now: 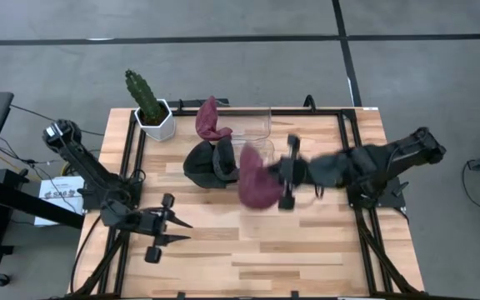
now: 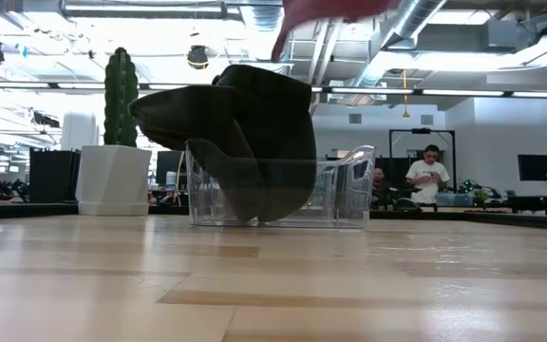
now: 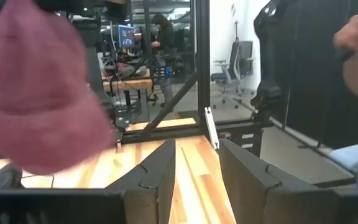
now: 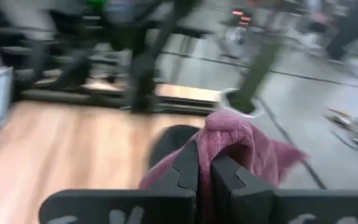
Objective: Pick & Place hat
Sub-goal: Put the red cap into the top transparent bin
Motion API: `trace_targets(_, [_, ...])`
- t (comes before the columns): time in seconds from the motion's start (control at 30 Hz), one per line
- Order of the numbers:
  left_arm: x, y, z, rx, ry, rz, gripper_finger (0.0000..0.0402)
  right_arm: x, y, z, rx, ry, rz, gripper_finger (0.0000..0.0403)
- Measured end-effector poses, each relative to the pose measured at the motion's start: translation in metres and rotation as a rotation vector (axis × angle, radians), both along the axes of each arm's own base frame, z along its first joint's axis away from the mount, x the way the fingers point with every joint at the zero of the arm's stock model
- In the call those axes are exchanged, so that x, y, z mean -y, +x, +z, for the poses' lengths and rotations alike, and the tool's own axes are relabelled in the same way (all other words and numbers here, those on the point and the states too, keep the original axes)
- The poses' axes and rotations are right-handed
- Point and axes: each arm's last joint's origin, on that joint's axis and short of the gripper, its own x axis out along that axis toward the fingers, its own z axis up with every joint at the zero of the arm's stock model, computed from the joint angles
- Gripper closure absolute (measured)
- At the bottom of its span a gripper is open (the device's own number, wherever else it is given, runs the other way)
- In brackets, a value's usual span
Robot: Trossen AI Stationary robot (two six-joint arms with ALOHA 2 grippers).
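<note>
A maroon knit hat (image 1: pixel 257 187) hangs from my right gripper (image 1: pixel 272 177) above the middle of the table; it shows at the low view's top edge (image 2: pixel 330 9) and blurred in the left wrist view (image 3: pixel 36 93). A dark hat (image 1: pixel 211 162) is draped over the near left wall of a clear plastic bin (image 1: pixel 252 125), seen also in the low view (image 2: pixel 254 133). Another maroon hat (image 1: pixel 211 121) lies over the bin's far left corner. My left gripper (image 1: pixel 186 231) waits open near the table's left near side, touching nothing. My right gripper (image 4: pixel 205 152) has the maroon hat pinched between its two fingers on a bunched fold of the knit (image 4: pixel 229 134). The fingers come level from the table's right side. The hat is lifted clear of the table and hangs slack beyond and below the fingertips.
A cactus in a white pot (image 1: pixel 151 108) stands at the table's far left corner. A black frame rail (image 1: pixel 352 158) runs around the tabletop. Bare wood (image 1: pixel 290 250) lies along the near half. People stand in the room behind (image 2: pixel 432 171).
</note>
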Motion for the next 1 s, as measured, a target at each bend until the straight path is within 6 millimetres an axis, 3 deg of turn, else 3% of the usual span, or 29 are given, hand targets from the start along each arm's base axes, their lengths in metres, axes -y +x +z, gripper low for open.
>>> trace_targets(0.23, [-0.016,-0.016,-0.006,0.012,-0.062,-0.021,0.0279,0.073,0.005,0.007,0.026,0.002,-0.256,0.0403])
trace_targets(0.53, [-0.019,-0.019,-0.006,0.02,-0.081,-0.023,0.0279,0.152,0.019,-0.001,0.042,0.034,-0.43,0.0403])
trace_targets(0.63, [-0.019,-0.019,-0.006,0.02,-0.082,-0.026,0.0279,0.172,0.033,-0.012,0.039,0.045,-0.444,0.0403])
trace_targets(1.0, [-0.019,-0.018,-0.006,0.021,-0.082,-0.03,0.0279,0.227,0.086,-0.085,-0.13,0.018,-0.526,0.0403])
